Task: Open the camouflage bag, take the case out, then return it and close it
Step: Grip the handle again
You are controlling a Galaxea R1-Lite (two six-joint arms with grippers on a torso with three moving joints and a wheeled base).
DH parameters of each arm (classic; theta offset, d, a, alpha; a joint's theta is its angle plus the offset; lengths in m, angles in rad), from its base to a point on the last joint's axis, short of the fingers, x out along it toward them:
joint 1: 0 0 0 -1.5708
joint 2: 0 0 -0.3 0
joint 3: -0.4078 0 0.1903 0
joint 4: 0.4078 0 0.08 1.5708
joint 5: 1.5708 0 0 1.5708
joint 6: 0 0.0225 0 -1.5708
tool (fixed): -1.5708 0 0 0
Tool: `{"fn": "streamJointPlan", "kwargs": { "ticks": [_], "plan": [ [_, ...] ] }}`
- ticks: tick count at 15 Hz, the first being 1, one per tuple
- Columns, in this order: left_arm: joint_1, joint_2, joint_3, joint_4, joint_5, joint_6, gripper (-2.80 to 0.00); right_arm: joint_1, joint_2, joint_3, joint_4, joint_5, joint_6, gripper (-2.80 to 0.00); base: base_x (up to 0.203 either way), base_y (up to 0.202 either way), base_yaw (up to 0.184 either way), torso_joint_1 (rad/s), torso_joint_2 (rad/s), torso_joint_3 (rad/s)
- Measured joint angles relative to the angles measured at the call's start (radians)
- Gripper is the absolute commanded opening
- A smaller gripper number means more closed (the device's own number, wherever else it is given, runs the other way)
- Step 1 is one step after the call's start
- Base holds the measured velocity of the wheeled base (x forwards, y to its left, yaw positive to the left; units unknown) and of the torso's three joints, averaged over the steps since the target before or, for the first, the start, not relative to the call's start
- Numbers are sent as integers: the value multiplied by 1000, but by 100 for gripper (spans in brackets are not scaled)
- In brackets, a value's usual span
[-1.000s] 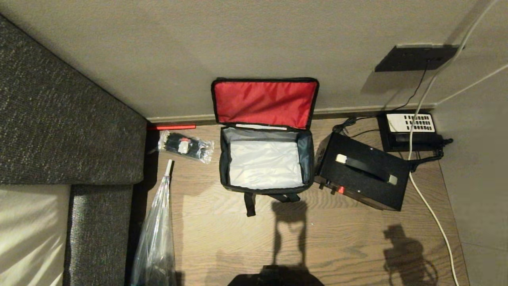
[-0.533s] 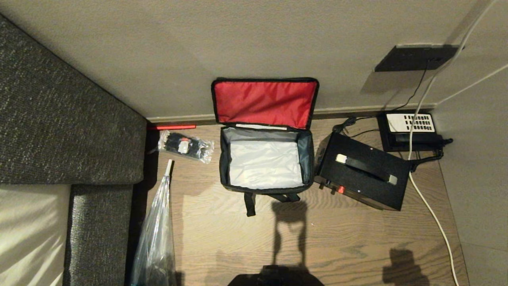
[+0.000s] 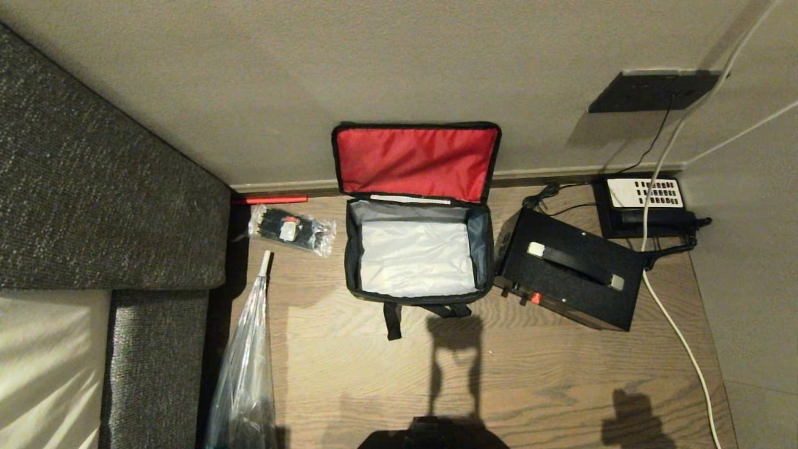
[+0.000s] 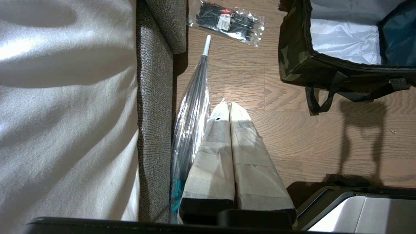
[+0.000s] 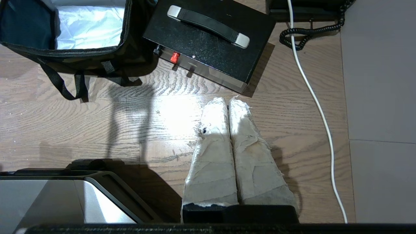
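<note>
Head view: camouflage bag (image 3: 416, 259) open on floor, lid up | case (image 3: 570, 274) beside it | left gripper (image 4: 226, 105), right gripper (image 5: 227, 100) fingers pressed together, empty

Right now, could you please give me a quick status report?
Left gripper and right gripper shut, empty. Camouflage fabric bag open, empty. Black rectangular case with handle on wooden floor beside it. Nothing blocking.

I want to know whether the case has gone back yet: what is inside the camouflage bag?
Nothing: the camouflage bag stands open, showing only its bare silvery lining. The case sits on the floor beside it. The corners under the near rim are hidden.
</note>
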Motion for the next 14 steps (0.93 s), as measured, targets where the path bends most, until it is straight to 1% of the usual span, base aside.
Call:
{"fn": "streamJointPlan", "kwargs": {
  "ticks": [6, 14],
  "plan": [
    [0, 0, 0, 4, 0, 11, -280, 0, 0, 0, 1, 0, 0, -280, 0, 0, 0, 0, 0, 0],
    [0, 0, 0, 6, 0, -1, -280, 0, 0, 0, 0, 0, 0, -280, 0, 0, 0, 0, 0, 0]
  ]
}}
